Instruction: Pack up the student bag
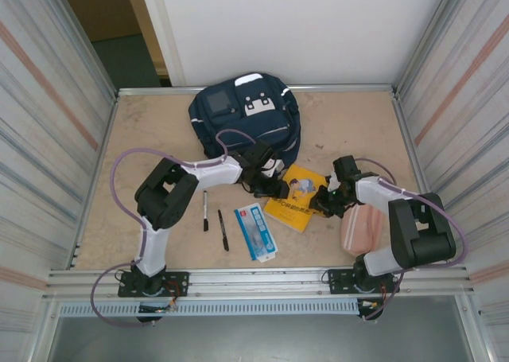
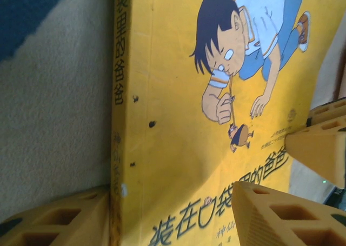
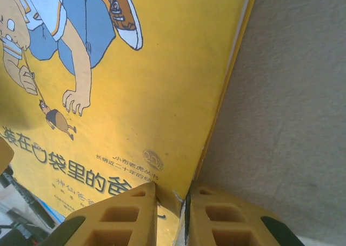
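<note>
The navy student bag (image 1: 242, 119) lies at the back middle of the table; a corner of it shows in the left wrist view (image 2: 27, 13). In front of it lies a yellow picture book (image 1: 298, 196). My left gripper (image 1: 270, 188) is at the book's left edge, open. Its fingers (image 2: 54, 219) stand wide apart either side of the spine, over the cover (image 2: 178, 121). My right gripper (image 1: 324, 203) is part open at the book's right corner (image 3: 135, 94), one finger on the cover and the other finger (image 3: 232, 219) against the outer edge.
A pink pouch (image 1: 362, 228) lies beside the right arm. Two black pens (image 1: 205, 211) and a blue-and-white packet (image 1: 256, 231) lie left of the book near the front edge. Metal walls close in both sides.
</note>
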Robot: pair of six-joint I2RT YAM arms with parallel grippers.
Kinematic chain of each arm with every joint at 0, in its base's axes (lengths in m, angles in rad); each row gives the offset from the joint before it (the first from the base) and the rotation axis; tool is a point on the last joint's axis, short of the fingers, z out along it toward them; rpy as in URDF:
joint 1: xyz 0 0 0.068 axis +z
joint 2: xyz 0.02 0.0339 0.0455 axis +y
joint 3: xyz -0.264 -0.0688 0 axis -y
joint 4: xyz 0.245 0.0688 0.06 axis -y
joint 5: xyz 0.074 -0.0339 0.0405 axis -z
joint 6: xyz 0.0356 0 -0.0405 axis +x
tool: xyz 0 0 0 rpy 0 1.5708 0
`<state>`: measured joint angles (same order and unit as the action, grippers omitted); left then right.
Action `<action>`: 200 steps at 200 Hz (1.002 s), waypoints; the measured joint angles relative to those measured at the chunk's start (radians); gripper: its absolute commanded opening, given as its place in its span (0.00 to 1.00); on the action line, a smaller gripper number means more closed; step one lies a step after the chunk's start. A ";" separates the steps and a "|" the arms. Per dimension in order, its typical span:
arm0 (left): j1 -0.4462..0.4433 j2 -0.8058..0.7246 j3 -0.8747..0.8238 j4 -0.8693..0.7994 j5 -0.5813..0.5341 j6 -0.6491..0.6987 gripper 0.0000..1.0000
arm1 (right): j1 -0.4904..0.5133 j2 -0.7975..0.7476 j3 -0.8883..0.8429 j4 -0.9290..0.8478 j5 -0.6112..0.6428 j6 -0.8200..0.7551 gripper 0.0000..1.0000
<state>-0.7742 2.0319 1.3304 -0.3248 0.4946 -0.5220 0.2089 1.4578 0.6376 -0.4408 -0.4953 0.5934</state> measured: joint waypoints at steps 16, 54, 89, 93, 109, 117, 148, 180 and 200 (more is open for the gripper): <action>0.008 0.003 -0.004 0.012 0.020 -0.011 0.54 | -0.005 0.007 0.000 0.004 -0.012 -0.002 0.13; 0.007 -0.049 -0.101 0.122 0.005 -0.032 0.46 | -0.018 0.025 0.001 0.017 -0.053 -0.004 0.14; 0.007 -0.096 -0.138 0.145 -0.005 -0.052 0.29 | -0.012 0.011 -0.018 0.052 -0.057 0.001 0.19; 0.007 -0.100 -0.138 0.145 -0.004 -0.055 0.26 | -0.010 0.003 -0.023 0.058 -0.053 0.001 0.20; 0.006 -0.118 -0.142 0.156 0.010 -0.066 0.18 | 0.005 -0.037 -0.048 0.078 -0.021 0.008 0.26; 0.006 -0.128 -0.149 0.164 0.017 -0.071 0.16 | 0.018 -0.060 -0.058 0.081 0.003 0.016 0.32; -0.007 -0.195 -0.198 0.189 0.030 -0.075 0.04 | 0.106 -0.170 -0.069 0.067 0.130 0.025 0.48; -0.006 -0.335 -0.294 0.203 0.010 -0.074 0.00 | 0.255 -0.324 -0.050 0.034 0.343 0.018 0.56; -0.001 -0.407 -0.308 0.194 -0.017 -0.074 0.00 | 0.309 -0.431 -0.038 0.034 0.458 0.018 0.56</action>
<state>-0.7753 1.6249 1.0225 -0.1307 0.4778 -0.5964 0.5175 1.0264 0.5995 -0.4065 -0.0372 0.6113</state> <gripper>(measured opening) 0.137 0.558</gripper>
